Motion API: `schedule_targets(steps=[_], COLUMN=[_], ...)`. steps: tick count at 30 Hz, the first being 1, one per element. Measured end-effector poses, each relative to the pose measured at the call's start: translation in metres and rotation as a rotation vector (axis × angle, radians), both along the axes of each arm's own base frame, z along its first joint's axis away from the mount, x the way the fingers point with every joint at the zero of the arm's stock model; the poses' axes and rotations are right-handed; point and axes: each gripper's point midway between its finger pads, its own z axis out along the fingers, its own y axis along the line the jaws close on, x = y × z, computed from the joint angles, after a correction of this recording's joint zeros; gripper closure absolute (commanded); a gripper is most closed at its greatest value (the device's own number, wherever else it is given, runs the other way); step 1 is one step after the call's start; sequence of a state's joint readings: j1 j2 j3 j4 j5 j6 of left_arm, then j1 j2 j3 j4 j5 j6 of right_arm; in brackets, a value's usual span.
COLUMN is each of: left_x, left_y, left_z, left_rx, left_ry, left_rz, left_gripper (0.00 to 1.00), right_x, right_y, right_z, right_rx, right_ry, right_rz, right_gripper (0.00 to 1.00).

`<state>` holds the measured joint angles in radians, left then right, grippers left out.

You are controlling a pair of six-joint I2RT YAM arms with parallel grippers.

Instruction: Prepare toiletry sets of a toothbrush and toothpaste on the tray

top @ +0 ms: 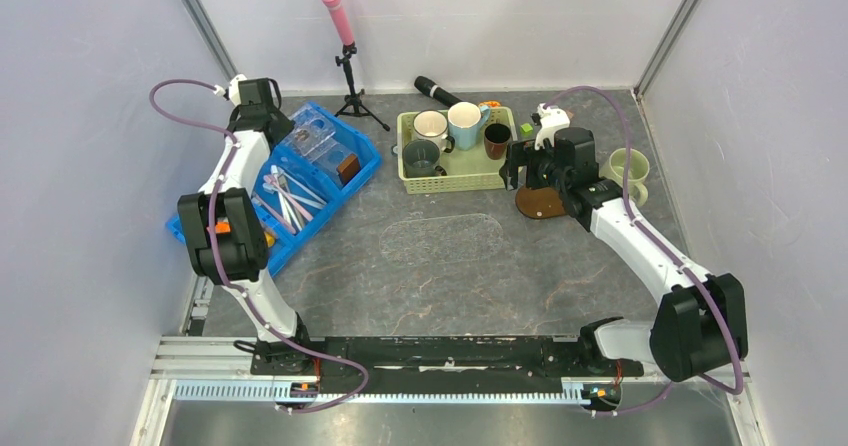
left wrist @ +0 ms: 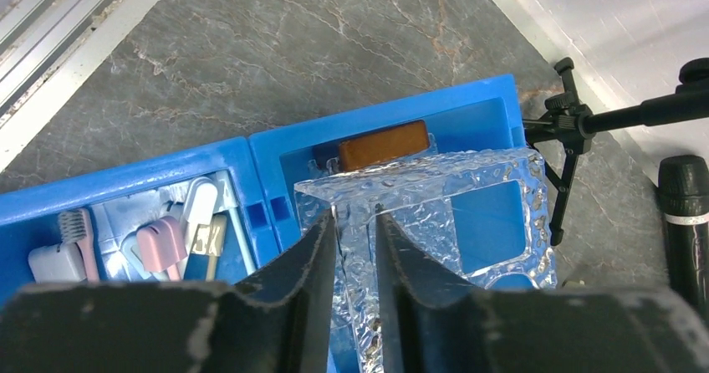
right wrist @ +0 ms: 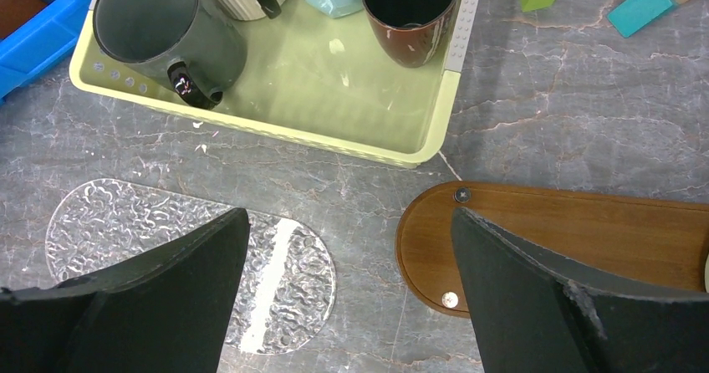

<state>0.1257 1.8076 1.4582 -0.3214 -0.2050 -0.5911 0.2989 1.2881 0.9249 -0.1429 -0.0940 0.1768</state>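
Observation:
The tray (top: 541, 204), a dark-brown wooden oval, lies on the table right of the green basket; in the right wrist view the tray (right wrist: 577, 235) runs under my right finger. My right gripper (right wrist: 349, 222) is open wide and empty just above the tray's left end, and it also shows in the top view (top: 524, 176). My left gripper (left wrist: 355, 218) is shut on a clear bumpy plastic piece (left wrist: 451, 197) over the blue divided bin (left wrist: 150, 172). Several toothbrushes (left wrist: 159, 243) lie in the bin's middle compartment (top: 288, 194). I cannot pick out any toothpaste for sure; a small orange thing (top: 268, 234) shows in the bin's near end.
A pale green basket (right wrist: 334, 130) holds several mugs (top: 452, 131). A clear textured oval sheet (top: 442, 238) lies flat at the table's centre. An orange-brown block (left wrist: 383, 145) sits in the bin's far compartment. A pink microphone on a tripod (top: 345, 51), a black microphone (top: 436, 90), a green mug (top: 627, 171) and small blocks (right wrist: 640, 9) stand around.

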Motion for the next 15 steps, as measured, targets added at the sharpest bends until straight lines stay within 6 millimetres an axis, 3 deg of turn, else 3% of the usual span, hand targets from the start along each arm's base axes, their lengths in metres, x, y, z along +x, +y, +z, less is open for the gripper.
schedule_targets(steps=[8, 15], left_x=[0.002, 0.002], left_y=[-0.006, -0.011], left_z=[0.002, 0.004], left_rx=[-0.018, -0.033], left_ry=[-0.007, -0.012], left_rz=[-0.024, -0.045], left_gripper=[0.98, 0.98], right_x=[0.000, 0.000], right_y=[0.000, 0.000], right_z=[-0.001, -0.001], right_rx=[-0.001, -0.001], right_ry=[0.002, 0.002], right_rz=[0.000, 0.000], right_gripper=[0.04, 0.04])
